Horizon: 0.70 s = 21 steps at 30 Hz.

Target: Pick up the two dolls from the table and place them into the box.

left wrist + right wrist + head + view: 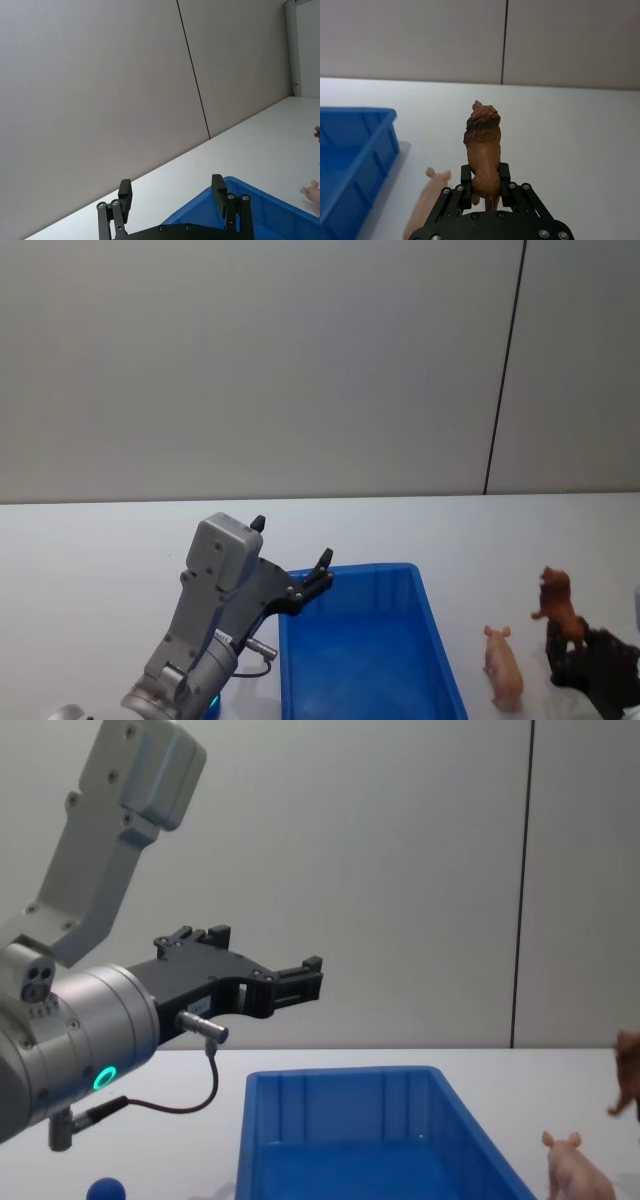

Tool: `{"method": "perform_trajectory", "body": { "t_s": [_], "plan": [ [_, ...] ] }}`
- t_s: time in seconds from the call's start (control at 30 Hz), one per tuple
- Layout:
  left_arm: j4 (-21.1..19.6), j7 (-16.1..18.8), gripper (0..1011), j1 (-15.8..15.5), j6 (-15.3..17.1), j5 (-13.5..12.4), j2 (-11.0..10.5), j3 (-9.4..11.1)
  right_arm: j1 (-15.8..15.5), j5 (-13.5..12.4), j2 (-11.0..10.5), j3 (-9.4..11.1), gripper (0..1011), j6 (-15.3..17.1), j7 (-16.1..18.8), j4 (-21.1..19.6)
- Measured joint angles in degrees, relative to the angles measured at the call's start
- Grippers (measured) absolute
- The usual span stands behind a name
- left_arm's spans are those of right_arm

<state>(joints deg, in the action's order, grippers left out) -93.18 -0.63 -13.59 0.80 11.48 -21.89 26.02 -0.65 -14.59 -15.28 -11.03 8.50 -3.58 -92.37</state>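
Observation:
My right gripper (pixel 485 182) is shut on the dark brown animal doll (pixel 482 142) and holds it upright at the table's right side (pixel 558 605). The pale pink pig doll (pixel 503 668) stands on the white table (pixel 90 570) between that doll and the blue box (pixel 440 660), close to the box's right wall. The pig doll (pixel 427 200) shows beside the gripper in the right wrist view. My left gripper (pixel 292 540) hangs open and holds nothing, above the box's far left corner (pixel 250 210).
A blue round-topped toy (pixel 105 1188) sits low at the left, near my left arm. A grey wall with a dark vertical seam (pixel 505 370) rises behind the table. The box's inside (pixel 350 1160) holds nothing that I can see.

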Motion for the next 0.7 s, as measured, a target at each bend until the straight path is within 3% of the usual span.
{"method": "perform_trajectory", "body": {
  "t_s": [0.27,0.7],
  "plan": [
    [0.0,0.0,1001,0.0,0.0,0.0,0.0,0.0,0.9,0.2,0.6,-0.4,299,-0.6,3.4,-2.9],
    [0.0,0.0,1001,0.0,0.0,0.0,0.0,0.0,3.6,-0.5,3.0,-2.3,299,0.9,11.2,-3.2]
  ]
}}
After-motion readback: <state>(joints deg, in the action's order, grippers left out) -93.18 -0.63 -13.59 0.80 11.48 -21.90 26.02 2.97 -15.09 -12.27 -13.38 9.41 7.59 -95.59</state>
